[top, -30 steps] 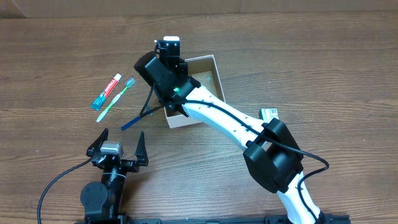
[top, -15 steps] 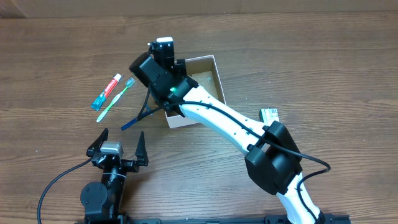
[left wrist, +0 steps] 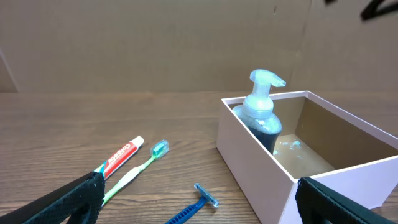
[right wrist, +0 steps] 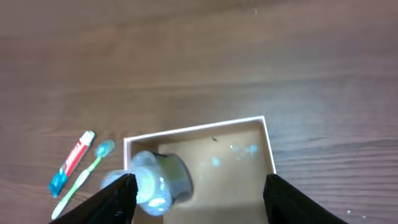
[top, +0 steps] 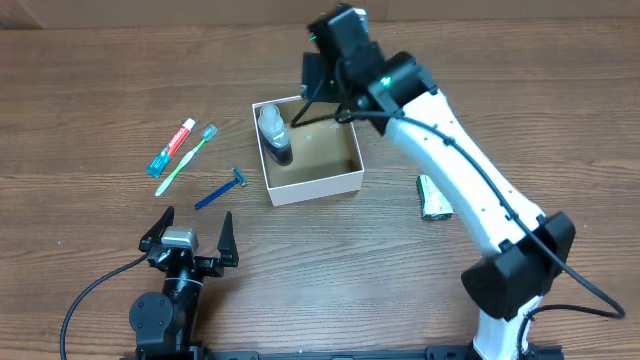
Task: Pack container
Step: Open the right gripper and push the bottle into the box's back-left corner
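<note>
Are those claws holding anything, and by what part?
Nothing. The left gripper and right gripper are open, empty; the clear pump bottle stands in the white cardboard box.

The right wrist view is smeared: the pump bottle (right wrist: 158, 183) is a soft blob, and the container (right wrist: 198, 127) loses its near wall below the bottom edge. In the left wrist view the razor (left wrist: 200, 194) runs off the bottom, and the near end of the toothpaste tube (left wrist: 122, 154) lies behind a finger (left wrist: 65, 200) of the left claw (left wrist: 198, 185). Overhead, the print on the small packet (top: 433, 197) is too small to read.
</note>
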Action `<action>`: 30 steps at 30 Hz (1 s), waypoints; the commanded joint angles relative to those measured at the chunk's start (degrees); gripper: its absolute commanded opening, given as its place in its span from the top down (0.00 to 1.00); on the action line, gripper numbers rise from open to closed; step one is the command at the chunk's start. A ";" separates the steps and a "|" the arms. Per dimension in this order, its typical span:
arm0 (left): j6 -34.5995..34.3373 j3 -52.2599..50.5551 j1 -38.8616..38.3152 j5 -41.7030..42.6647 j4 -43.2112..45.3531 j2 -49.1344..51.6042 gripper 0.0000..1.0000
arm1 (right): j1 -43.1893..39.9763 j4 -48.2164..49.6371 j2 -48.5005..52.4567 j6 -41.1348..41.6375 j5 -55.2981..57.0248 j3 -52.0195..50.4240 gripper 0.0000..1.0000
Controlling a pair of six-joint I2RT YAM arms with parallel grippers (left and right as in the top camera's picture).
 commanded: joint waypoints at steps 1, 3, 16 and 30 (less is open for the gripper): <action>1.27 -0.20 0.42 0.46 0.04 -0.50 0.00 | 0.33 -0.35 4.11 -0.44 -7.63 -2.58 0.33; 1.27 -0.20 0.42 0.46 0.04 -0.50 0.00 | 0.87 -0.46 6.10 -0.42 -7.63 -2.86 0.33; 1.27 -0.20 0.42 0.46 0.04 -0.50 0.00 | 2.23 2.16 11.63 0.48 -7.63 -6.10 0.33; 1.27 -0.20 0.42 0.46 0.04 -0.50 0.00 | 2.75 3.87 15.69 2.05 -9.40 -6.10 0.35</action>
